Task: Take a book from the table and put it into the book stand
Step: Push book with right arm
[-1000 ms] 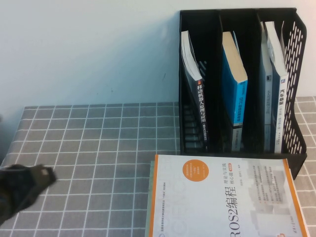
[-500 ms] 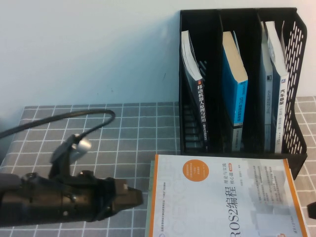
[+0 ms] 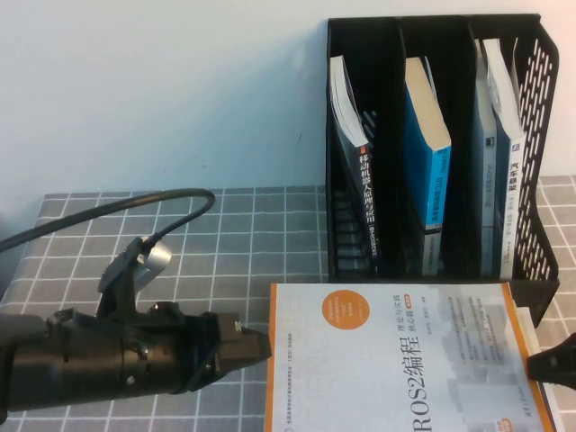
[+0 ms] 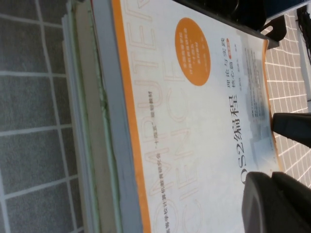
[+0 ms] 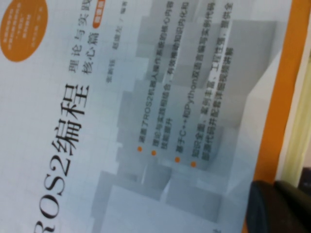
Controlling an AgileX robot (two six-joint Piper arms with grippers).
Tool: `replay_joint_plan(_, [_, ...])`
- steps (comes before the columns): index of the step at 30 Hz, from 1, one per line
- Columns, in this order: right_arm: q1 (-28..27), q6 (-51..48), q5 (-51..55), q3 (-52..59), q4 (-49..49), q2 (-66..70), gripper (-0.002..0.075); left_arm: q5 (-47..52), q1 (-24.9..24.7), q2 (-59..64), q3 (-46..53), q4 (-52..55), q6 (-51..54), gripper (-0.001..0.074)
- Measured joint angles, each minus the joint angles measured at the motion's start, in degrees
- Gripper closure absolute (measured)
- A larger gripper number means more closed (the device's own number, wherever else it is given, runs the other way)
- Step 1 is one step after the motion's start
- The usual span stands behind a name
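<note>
A white book with an orange border (image 3: 396,360) lies flat on top of a stack at the table's front, right in front of the black book stand (image 3: 540,135). It fills the left wrist view (image 4: 194,121) and the right wrist view (image 5: 146,121). My left gripper (image 3: 259,347) is shut, with its tip at the book's left edge; its fingers (image 4: 278,204) show over the cover. My right gripper (image 3: 544,364) is shut at the book's right edge (image 5: 284,208). It also shows in the left wrist view (image 4: 291,128).
The stand's three slots each hold upright books: a white one (image 3: 353,153), a blue one (image 3: 425,162), and others (image 3: 499,153). Lower books of the stack (image 4: 92,121) stick out under the top one. The left arm's cable (image 3: 135,211) loops over the grey checked tablecloth (image 3: 225,234).
My left arm has come in from the left up to the book's left edge. My right gripper has appeared at its right edge. The top book has slid a little left.
</note>
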Motion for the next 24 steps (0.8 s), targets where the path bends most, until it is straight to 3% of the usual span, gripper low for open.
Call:
replay_joint_plan(6, [2.48,-0.72,-1.05,-0.10,1.90,0.98,0.0729,-2.08,0.00,0.00,0.00,-1.01,0.00,0.0734])
replay_joint_plan(12, [10.38,-1.33,-4.97,-0.97,6.79,3.87,0.0728,0.42,1.67,0.00,-0.12,-4.53,0.00,0.0707])
replay_joint_plan(15, [13.32,-2.56,-5.81,-1.17,10.17,5.03,0.0728,8.72,7.09,0.26,-0.12,-4.42,0.47,0.0593])
replay_joint_plan(21, [14.30,-6.22,-6.03,-1.17,13.50,5.75,0.0728,25.04,20.74,2.39,-0.15,-1.56,1.74,0.0208])
replay_joint_plan(24, [14.30,-6.78,-5.91,-1.17,13.50,5.73,0.0728,25.28,25.45,4.57,-0.24,2.29,2.18,0.0154])
